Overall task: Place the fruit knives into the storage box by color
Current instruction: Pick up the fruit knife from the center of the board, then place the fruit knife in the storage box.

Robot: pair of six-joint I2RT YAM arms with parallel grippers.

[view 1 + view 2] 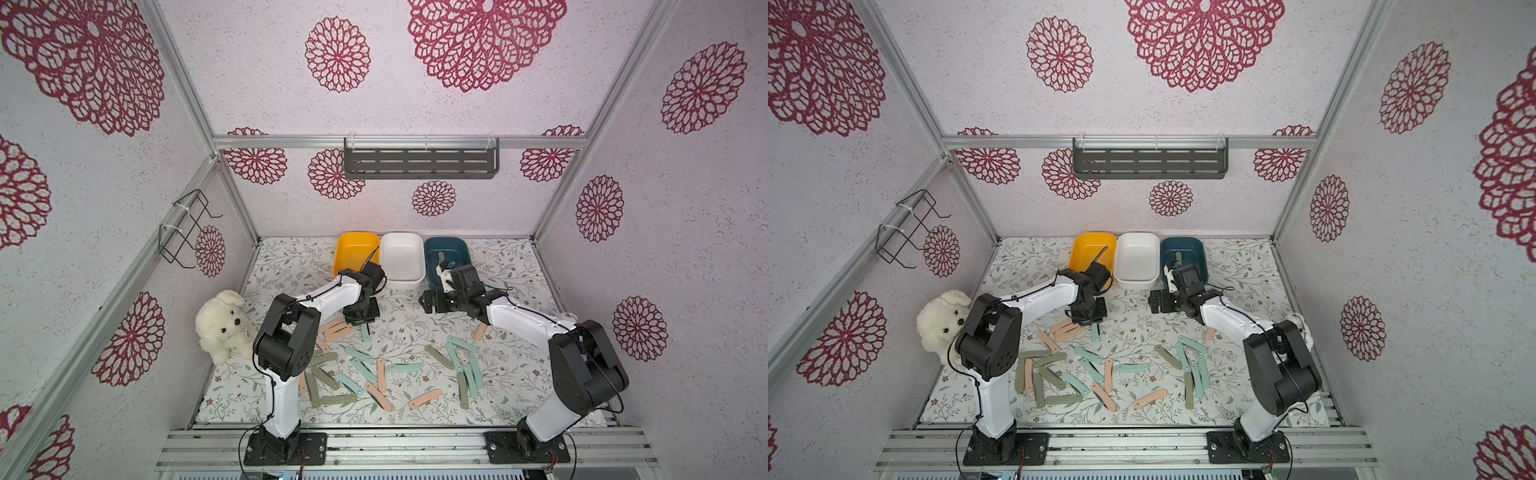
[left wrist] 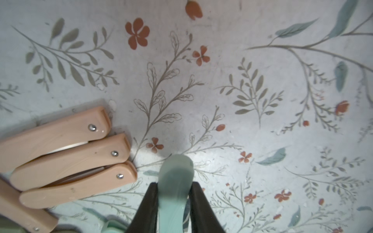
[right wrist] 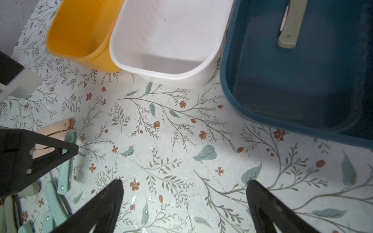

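Observation:
My left gripper (image 2: 174,184) is shut on a mint-teal fruit knife (image 2: 175,177), whose rounded end sticks out past the fingertips just above the floral mat. In both top views that gripper (image 1: 360,319) (image 1: 1086,319) sits beside three peach-pink knives (image 1: 338,330) (image 2: 70,153). Several more pink, teal (image 1: 405,367) and olive (image 1: 438,356) knives lie scattered over the front half of the mat. Yellow (image 1: 353,249), white (image 1: 402,257) and dark blue (image 1: 457,249) storage boxes stand in a row at the back. One olive knife (image 3: 290,26) lies in the blue box (image 3: 282,84). My right gripper (image 3: 185,182) (image 1: 430,301) is open and empty, in front of the blue box.
A white plush dog (image 1: 224,324) sits at the mat's left edge beside my left arm. A wire rack (image 1: 187,228) hangs on the left wall and a grey slotted shelf (image 1: 420,160) on the back wall. An aluminium rail (image 1: 399,440) carries both arm bases at the front.

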